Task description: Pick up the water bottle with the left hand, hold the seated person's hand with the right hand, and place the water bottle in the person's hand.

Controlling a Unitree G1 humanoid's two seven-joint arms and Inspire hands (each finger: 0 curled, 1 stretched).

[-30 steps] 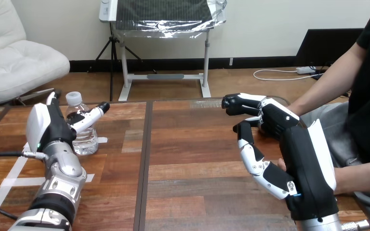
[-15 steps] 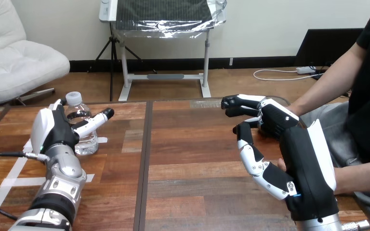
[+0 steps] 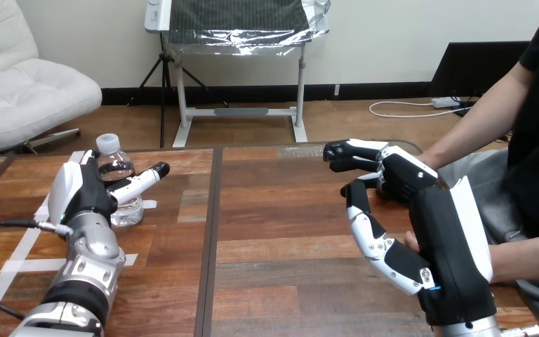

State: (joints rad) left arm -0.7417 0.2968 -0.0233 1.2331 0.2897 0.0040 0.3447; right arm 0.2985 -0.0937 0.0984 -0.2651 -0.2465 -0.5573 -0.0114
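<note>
Clear water bottle (image 3: 114, 167) stands on the desk (image 3: 281, 217) between spread fingers and thumb of the left hand (image 3: 77, 189), which has slid further round it, so closing comes next; the right hand (image 3: 449, 232) hangs loosely spread.

Wooden table (image 3: 281, 210) out front, and a dark seam (image 3: 210, 232) runs straight down between its panels. Over on the left, white tape strips (image 3: 21, 265) lie flat on the boards, one slanting, one crossing. A small tape piece (image 3: 149, 204) sits apart, nearer the seam.
</note>
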